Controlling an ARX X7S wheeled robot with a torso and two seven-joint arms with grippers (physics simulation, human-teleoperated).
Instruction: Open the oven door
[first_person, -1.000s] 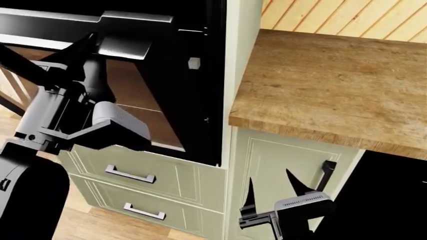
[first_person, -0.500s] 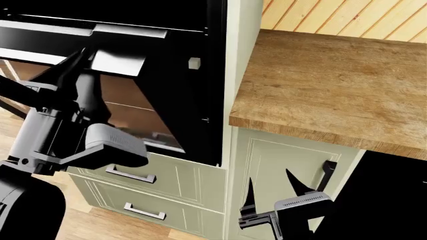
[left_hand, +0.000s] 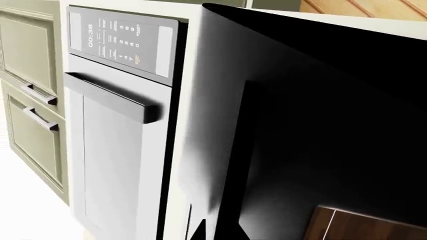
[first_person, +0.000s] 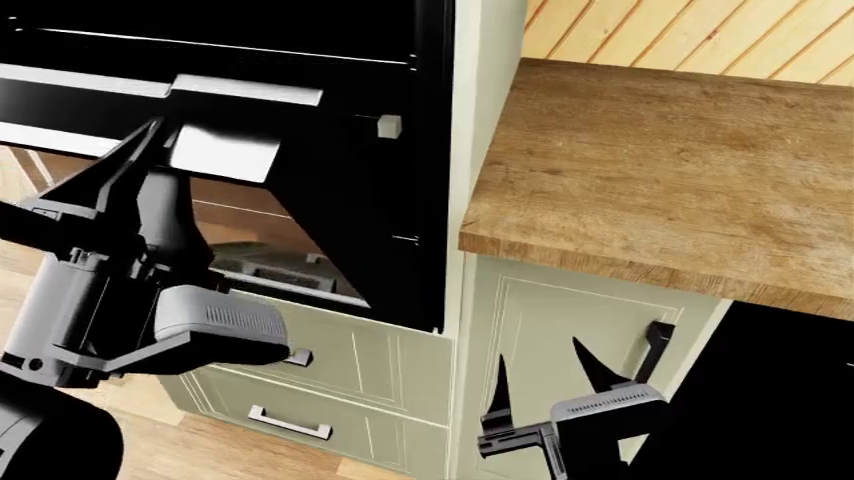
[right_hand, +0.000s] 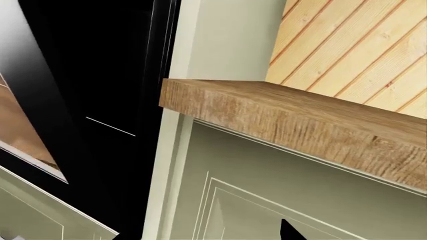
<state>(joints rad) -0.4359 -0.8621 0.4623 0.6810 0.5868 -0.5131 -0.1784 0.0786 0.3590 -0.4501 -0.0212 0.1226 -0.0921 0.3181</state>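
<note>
The oven door (first_person: 367, 210) has a glossy black frame and a reflective glass window, and it hangs partly open, tilted outward at the top. Its silver handle (first_person: 234, 150) runs along the upper edge. My left gripper (first_person: 158, 150) reaches up from below with its dark fingers closed around that handle. In the left wrist view the door's black face (left_hand: 320, 125) fills the right side of the frame, with the left gripper (left_hand: 208, 230) at its edge. My right gripper (first_person: 538, 355) hangs open and empty in front of the pale green cabinet door, and two fingertips show in its wrist view.
A wooden countertop (first_person: 667, 170) juts out right of the oven. Two pale green drawers (first_person: 347, 365) with bar handles sit under the oven door. A cabinet door with a black handle (first_person: 657, 345) and a black panel (first_person: 781, 400) stand at the lower right. A silver appliance (left_hand: 113, 160) is nearby.
The oven door has swung further down and outward, and my left arm has moved down and toward me with its handle. The right arm has not moved.
</note>
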